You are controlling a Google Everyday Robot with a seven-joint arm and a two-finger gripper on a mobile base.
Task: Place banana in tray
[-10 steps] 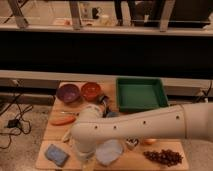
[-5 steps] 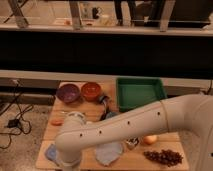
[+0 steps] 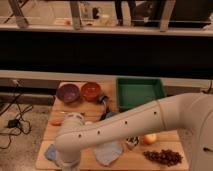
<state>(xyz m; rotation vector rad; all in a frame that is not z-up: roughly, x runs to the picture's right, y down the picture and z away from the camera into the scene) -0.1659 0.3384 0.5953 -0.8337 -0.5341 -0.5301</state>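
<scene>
camera view: arm reaches across the table, gripper out of view toward the bottom left.

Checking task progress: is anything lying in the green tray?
No, the tray shows only bare green floor; the gripper is out of view past the arm.

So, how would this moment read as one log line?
arm: across table | tool: out of view, bottom left | banana: unseen | tray: empty

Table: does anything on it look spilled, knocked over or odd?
Nothing looks spilled or broken. The purple bowl, red bowl and tray sit upright. Only oddity: the robot's arm sprawls across the table, hiding its middle; the gripper is out of view, and I see no banana.
</scene>
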